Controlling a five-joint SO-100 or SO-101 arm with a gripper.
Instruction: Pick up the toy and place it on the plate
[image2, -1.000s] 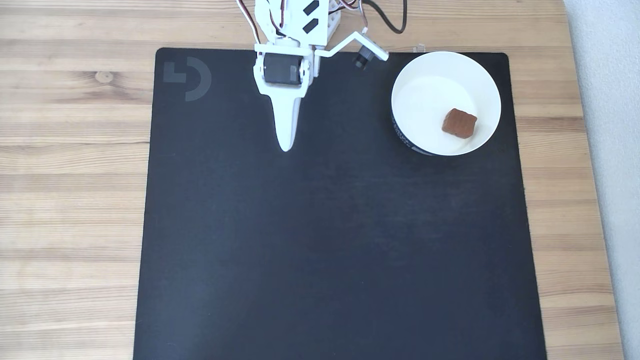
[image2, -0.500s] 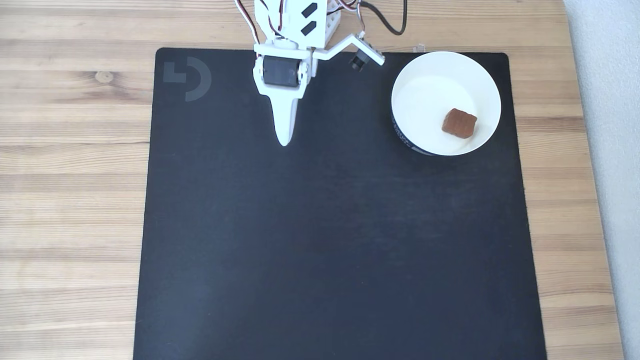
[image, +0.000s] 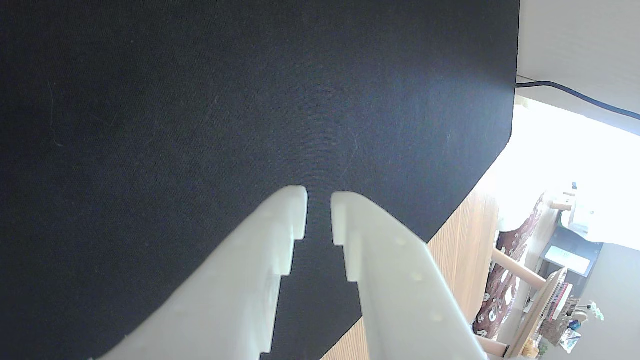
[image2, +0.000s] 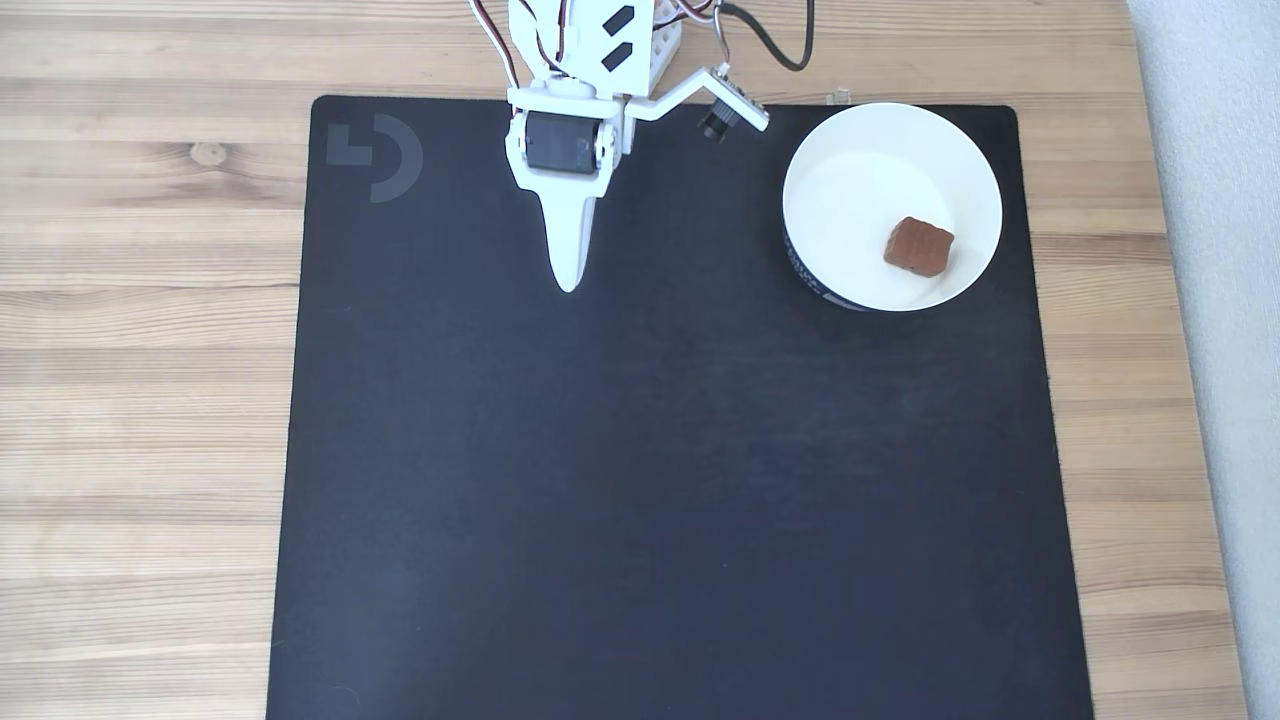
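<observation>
My gripper (image2: 569, 284) hangs over the far part of the black mat (image2: 660, 480), left of centre in the fixed view, its white tip pointing toward the near edge. In the wrist view I see the gripper (image: 319, 196) with its two white fingers (image: 280, 235) nearly together, only a narrow slit between the tips, and nothing held between them; bare mat lies beneath. The jaws are all but closed on empty air.

Behind the gripper, at the far edge of the mat, I can see the arm's white body (image2: 580, 60) with a black servo face and wires looping off the top of the fixed view.

The toy (image2: 918, 247), a small reddish-brown block, lies inside the plate (image2: 850, 170), toward its right and near side, well apart from my gripper. The plate sits at the far right corner of the mat, white inside with a dark outer wall showing along its near-left rim.

The mat rests on a wooden table (image2: 150, 300), and a faint grey logo (image2: 376, 156) marks the mat's far left corner.
</observation>
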